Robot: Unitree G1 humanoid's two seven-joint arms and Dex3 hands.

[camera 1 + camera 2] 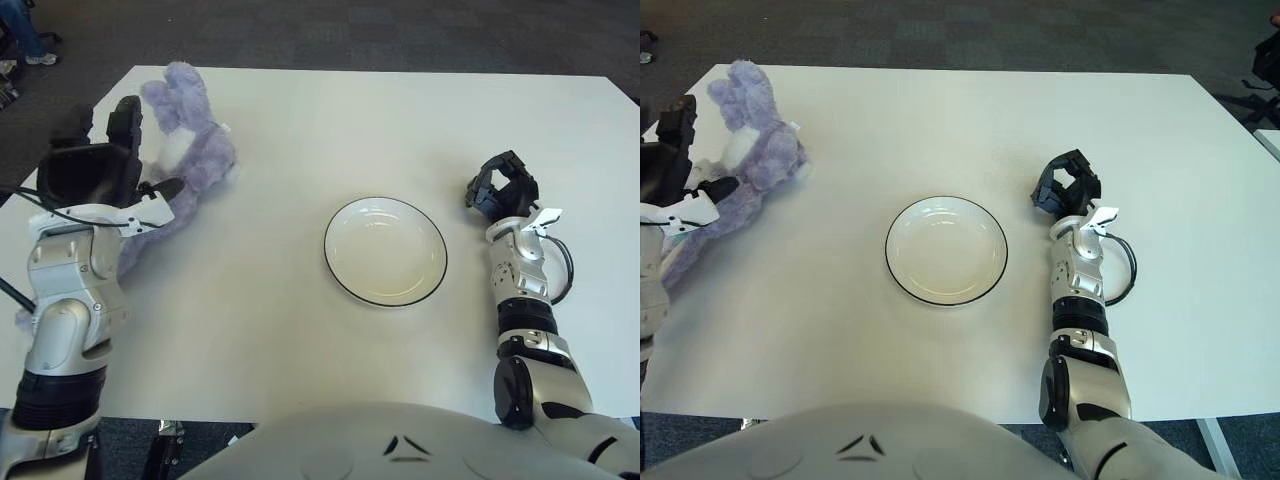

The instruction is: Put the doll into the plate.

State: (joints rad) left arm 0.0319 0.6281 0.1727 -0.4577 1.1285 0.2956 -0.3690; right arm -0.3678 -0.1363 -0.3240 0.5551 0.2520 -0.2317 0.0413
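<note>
— Purple plush, that's the doll [190, 150]: it lies at the far left corner of the white table [300, 330], ears pointing away from the robot, its body and legs trailing back toward the near left edge.

— And the plate [385, 250]?

— White with a thin dark rim, near the middle of the table, a little to the right. It holds nothing, and it sits well apart from the doll.

— Where is the left hand [95, 160]?

— Just beside the doll, on its left side, raised at the table's left edge. One dark finger points up next to the doll's ears, and another reaches sideways to the doll's middle. The fingers are spread, not wrapped around the toy. In the right eye view the lower finger shows against the plush, but I cannot tell whether it presses on it. The doll's legs run behind the silver forearm.

— So it grasps nothing?

— Nothing that I can see. The doll lies on the table surface.

— And the right hand [1065, 185]?

— It shows to the right of the plate, near it but apart, with the forearm running back to the near edge. Its dark fingers are curled in on themselves and hold nothing. A black cable loops beside the wrist.
</note>
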